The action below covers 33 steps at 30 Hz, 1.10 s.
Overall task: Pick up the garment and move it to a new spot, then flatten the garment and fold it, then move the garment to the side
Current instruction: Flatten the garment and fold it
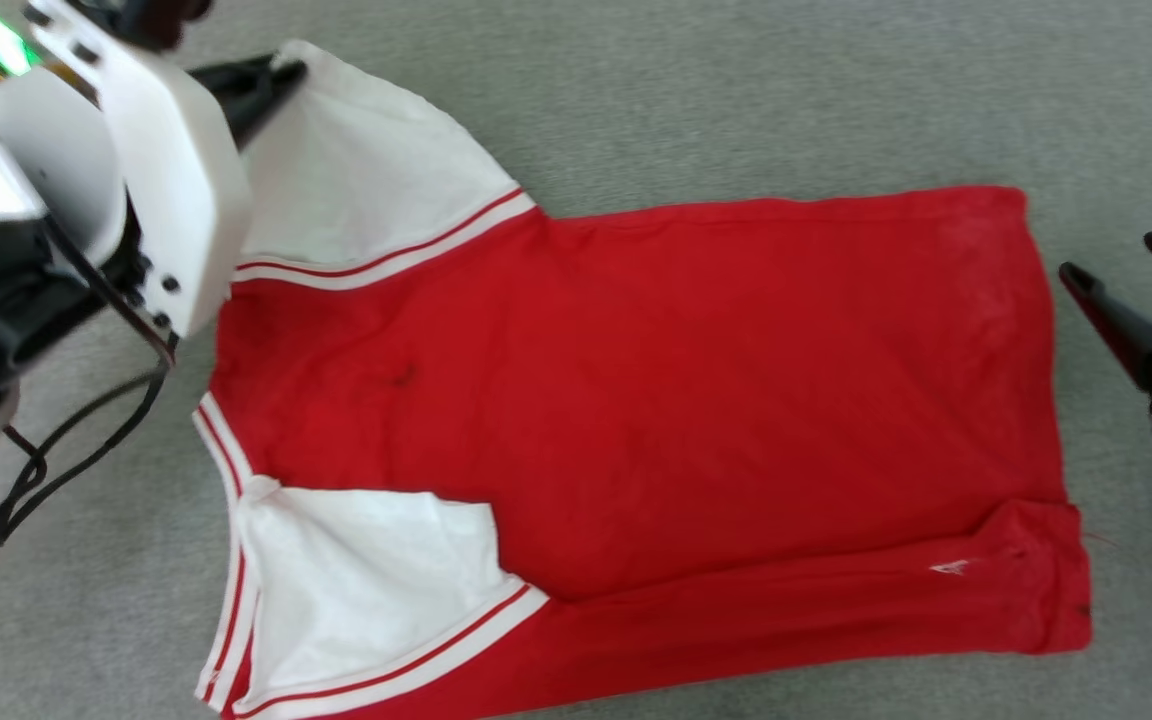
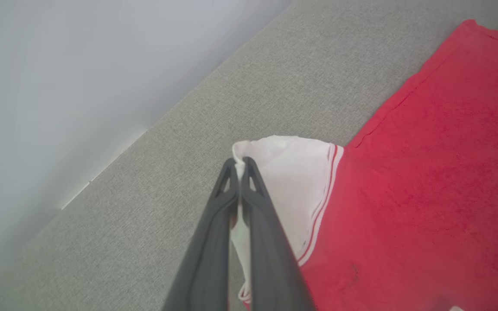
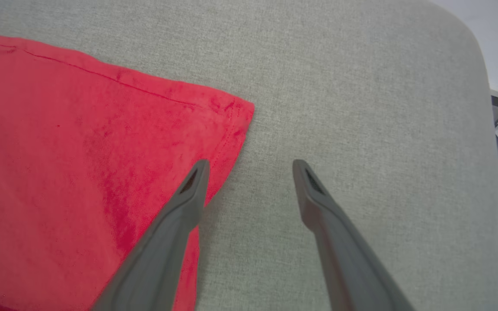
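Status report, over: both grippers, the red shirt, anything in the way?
Left gripper shut on the far white sleeve. Right gripper open, empty, by the hem corner. Red shirt spread on grey surface, near side folded in. Nothing in the way.

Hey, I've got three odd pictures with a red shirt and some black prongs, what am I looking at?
This is a two-armed robot handling laundry. The wide picture comes from a camera on its head, looking down; the other two come from cameras on its wrists, looking along each gripper's two dark fingers. A red-and-white garment lies spread on a grey fabric surface. The left gripper is shut on the edge of one white sleeve. The right gripper is open, holding nothing, beside a corner of the hem.
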Available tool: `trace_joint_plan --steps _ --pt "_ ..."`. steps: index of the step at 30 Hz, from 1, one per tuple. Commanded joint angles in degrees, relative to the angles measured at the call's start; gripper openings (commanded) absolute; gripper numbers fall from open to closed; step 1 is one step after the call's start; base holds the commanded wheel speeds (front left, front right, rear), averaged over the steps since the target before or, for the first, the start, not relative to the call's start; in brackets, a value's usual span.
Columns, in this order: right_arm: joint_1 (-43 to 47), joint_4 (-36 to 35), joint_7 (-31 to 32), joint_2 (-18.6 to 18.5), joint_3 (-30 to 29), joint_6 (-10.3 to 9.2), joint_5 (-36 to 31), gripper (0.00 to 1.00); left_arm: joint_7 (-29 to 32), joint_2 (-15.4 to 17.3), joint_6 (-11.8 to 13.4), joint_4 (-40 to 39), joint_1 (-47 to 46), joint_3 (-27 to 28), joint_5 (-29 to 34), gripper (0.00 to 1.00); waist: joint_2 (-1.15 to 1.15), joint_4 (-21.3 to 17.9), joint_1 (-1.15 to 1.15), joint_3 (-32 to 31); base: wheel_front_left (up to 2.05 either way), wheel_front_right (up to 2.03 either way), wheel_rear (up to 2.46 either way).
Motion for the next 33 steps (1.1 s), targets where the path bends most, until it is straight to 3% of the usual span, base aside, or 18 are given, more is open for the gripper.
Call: trace_joint_plan --steps 1,10,18,23,24,25,26,33 --pt "-2.84 0.67 3.78 -0.78 0.18 -0.02 0.23 1.00 -0.63 0.84 -0.05 -2.43 1.37 -0.46 0.47 0.00 0.00 2.34 0.00 0.72 0.00 0.00 0.00" --pt "-9.64 5.46 15.10 -5.12 3.52 -0.02 -1.78 1.00 -3.60 0.99 1.19 -12.62 3.95 -0.17 1.58 0.00 0.00 7.26 0.00 3.70 0.00 0.00 0.00" --pt "-10.39 10.52 16.69 -6.34 6.38 -0.02 -3.45 1.00 -4.87 -0.11 1.86 -17.13 4.61 -1.13 2.57 0.00 0.00 10.38 0.00 5.65 0.00 0.00 0.00" --pt "-8.63 13.90 17.50 -6.52 11.14 0.08 -2.55 1.00 -5.96 -0.57 2.10 -17.61 5.56 -1.54 2.56 0.00 0.00 11.92 0.00 6.48 0.00 0.00 0.00" --pt "-8.16 14.31 17.75 -6.73 12.02 0.08 -2.32 0.67 -6.11 -0.56 2.18 -17.46 5.81 -1.51 2.51 0.00 0.00 12.07 0.00 6.46 0.00 0.00 0.00" --pt "-7.89 14.66 17.83 -6.99 12.73 0.08 -2.09 0.18 -6.37 -0.55 2.21 -17.22 6.11 -1.53 2.45 0.00 0.00 12.18 0.00 6.41 0.00 0.00 0.00" --pt "-7.74 14.89 17.67 -7.31 13.23 0.08 -1.74 0.00 -6.57 -0.61 2.19 -16.97 6.37 -1.59 2.38 0.00 0.00 12.28 0.00 6.29 0.00 0.00 0.00" --pt "-8.95 15.97 13.92 -7.22 11.37 0.06 -0.63 0.00 -8.37 -0.04 2.78 -14.99 8.51 -1.24 2.21 0.00 0.00 11.89 0.00 3.68 0.00 0.00 0.00"
